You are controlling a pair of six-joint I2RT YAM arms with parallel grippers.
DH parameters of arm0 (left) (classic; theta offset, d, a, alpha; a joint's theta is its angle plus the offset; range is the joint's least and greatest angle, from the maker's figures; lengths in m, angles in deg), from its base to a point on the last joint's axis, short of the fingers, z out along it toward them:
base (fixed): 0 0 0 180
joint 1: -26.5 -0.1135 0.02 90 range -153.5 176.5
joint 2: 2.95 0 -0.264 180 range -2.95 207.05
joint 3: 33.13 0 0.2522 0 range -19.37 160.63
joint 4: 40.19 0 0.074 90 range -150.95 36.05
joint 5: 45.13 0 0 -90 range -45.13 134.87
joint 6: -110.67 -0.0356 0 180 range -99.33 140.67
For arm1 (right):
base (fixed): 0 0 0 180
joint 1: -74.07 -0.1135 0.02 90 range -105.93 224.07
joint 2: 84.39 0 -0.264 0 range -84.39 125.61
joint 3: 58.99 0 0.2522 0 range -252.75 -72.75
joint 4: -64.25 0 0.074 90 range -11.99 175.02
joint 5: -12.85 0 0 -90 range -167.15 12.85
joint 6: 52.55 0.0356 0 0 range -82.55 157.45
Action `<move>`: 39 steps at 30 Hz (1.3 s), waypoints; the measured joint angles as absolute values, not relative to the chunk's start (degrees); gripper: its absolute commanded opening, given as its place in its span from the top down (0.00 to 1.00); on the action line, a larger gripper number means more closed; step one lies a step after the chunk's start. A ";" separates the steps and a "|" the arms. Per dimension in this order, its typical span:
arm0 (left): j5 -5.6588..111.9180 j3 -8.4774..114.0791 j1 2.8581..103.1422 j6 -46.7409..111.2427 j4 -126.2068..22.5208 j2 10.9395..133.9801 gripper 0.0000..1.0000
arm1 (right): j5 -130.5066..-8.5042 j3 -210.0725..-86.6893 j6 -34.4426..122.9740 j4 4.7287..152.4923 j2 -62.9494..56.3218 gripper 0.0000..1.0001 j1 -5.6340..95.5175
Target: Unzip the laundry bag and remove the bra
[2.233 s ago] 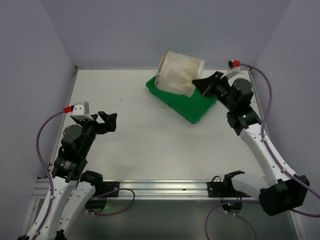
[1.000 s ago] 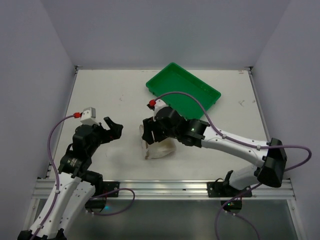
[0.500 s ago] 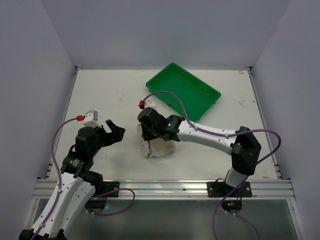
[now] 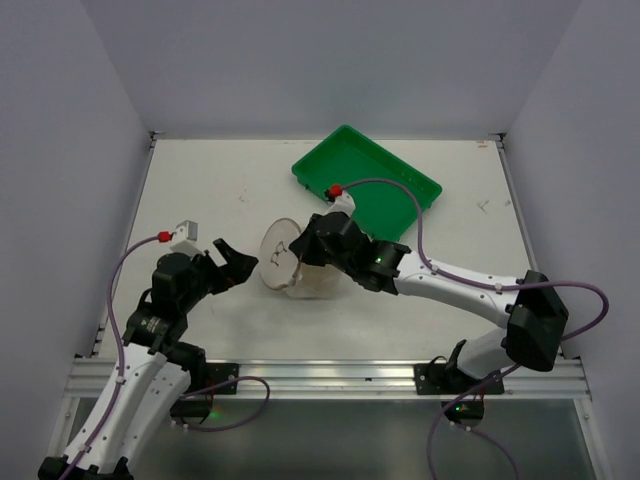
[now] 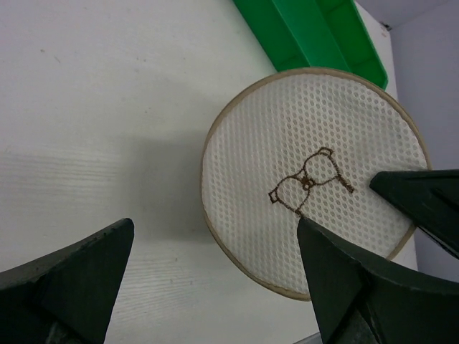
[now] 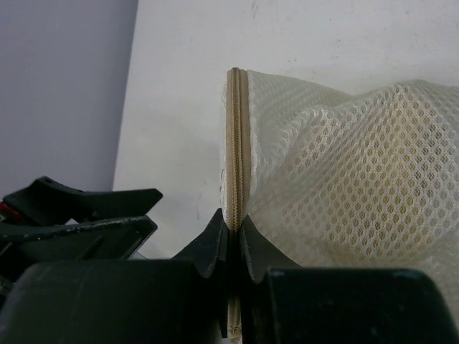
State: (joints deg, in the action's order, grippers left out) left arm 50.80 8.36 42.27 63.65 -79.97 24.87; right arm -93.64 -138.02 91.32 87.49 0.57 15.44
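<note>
White desk [image 4: 200,180] carries everything. Green rectangular plastic tray [image 4: 322,163] sits at the far edge, right of centre; nothing visible in it. White, drum-shaped translucent mesh laundry bag [image 4: 312,285] lies on its side around desk centre, just in front of the tray. Its flat round face with the small black bra drawing [image 5: 308,183] is tipped up toward the left arm. Bag is zipped, and I can't make out the bra through the mesh. Right gripper [image 6: 231,229] has its jaws together, pinched on the beige zipper seam [image 6: 235,143] at the rim of the laundry bag. Can't tell if the pull tab is actually between the fingers. Left gripper [image 4: 238,262] has its jaws fully apart, just beside the round face, and holds nothing. Risks as I see them: nothing anchors the bag, so any pull along the zipper likely drags or rolls the whole drum instead of opening it. If the pinch is on tape rather than the pull, the slider won't move and the fingers may slip off. The soft mesh wall is already crumpled by the seam and could bunch into the slider and jam it. Left should clamp the rim before right pulls.
</note>
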 measured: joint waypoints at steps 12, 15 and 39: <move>56.22 1.63 42.27 78.34 -71.53 18.88 0.00 | -94.18 -128.76 98.42 72.21 -3.19 1.00 16.60; 56.92 0.82 42.27 81.16 -69.89 18.68 0.00 | -94.12 -128.32 99.49 70.66 -3.60 1.00 17.14; 62.61 -7.07 42.38 93.82 -48.21 23.29 0.76 | -89.16 -123.51 100.26 60.32 -5.00 1.00 19.79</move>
State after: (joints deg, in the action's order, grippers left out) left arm 62.61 -7.07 42.38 93.82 -48.21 23.29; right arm -89.16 -123.51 100.26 60.32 -5.00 19.79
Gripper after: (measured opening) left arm 0.316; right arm 0.041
